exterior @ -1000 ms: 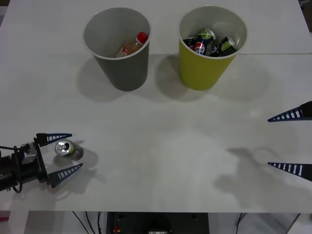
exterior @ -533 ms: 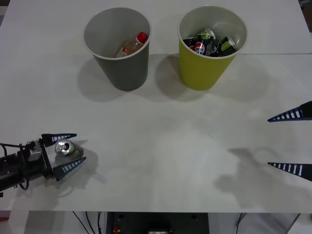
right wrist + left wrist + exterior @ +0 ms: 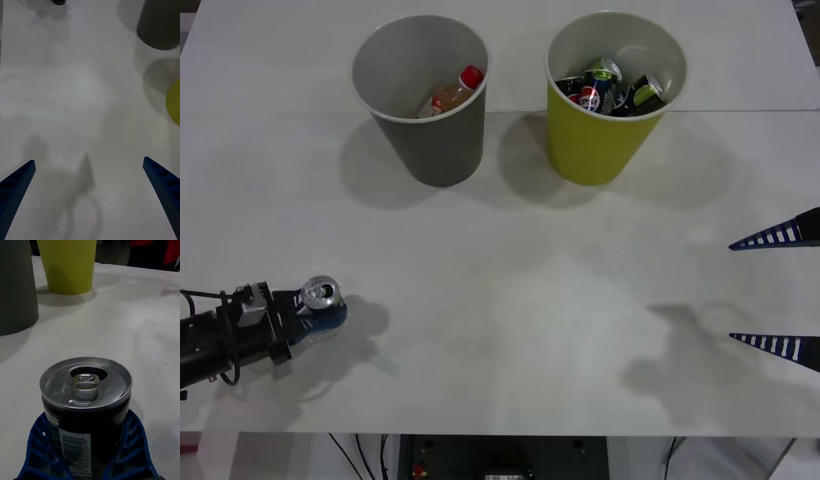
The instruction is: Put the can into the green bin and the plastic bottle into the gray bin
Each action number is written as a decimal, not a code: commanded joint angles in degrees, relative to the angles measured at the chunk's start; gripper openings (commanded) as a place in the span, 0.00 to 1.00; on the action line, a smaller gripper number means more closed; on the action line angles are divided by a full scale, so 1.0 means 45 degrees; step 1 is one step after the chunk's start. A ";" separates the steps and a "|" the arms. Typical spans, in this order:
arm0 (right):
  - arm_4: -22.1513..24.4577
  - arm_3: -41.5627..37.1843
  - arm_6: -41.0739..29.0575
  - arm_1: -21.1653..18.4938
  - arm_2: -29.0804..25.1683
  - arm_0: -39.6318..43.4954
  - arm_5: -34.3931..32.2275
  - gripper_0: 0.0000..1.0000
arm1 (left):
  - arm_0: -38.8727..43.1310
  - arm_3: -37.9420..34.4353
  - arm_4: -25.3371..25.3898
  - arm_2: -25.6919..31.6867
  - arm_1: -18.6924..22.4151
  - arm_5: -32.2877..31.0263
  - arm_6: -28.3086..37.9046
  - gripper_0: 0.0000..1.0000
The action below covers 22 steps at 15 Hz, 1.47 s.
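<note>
Left pincer (image 3: 315, 312) clamped on the can (image 3: 320, 296), upright at the counter (image 3: 510, 300) near-left corner. Lift straight, keep it vertical, clear the green bin (image 3: 605, 150) rim before release. Plastic bottle (image 3: 448, 95) sits in the gray bin (image 3: 435, 150). Right pincer (image 3: 778, 290) spread apart, idle.

Likely a lab or test room: plain white table (image 3: 510, 300) ahead of both grippers, cables hanging below its near edge, dim room with red items beyond its far edge.
</note>
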 commanded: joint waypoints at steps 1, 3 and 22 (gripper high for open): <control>0.0000 -0.0001 0.0000 0.0000 0.0000 0.0000 0.0000 1.00 | -0.0120 -0.0233 -0.0199 -0.0001 0.0031 0.0007 0.0231 0.00; 0.0000 -0.0001 0.0000 0.0000 0.0000 0.0000 0.0000 1.00 | -0.0120 -0.0916 -0.0511 0.0018 0.0187 0.0554 0.0426 0.00; 0.0000 -0.0001 0.0000 0.0000 0.0000 0.0000 0.0000 1.00 | -0.0120 -1.3143 -1.5589 0.5682 0.1594 0.0046 1.7984 0.00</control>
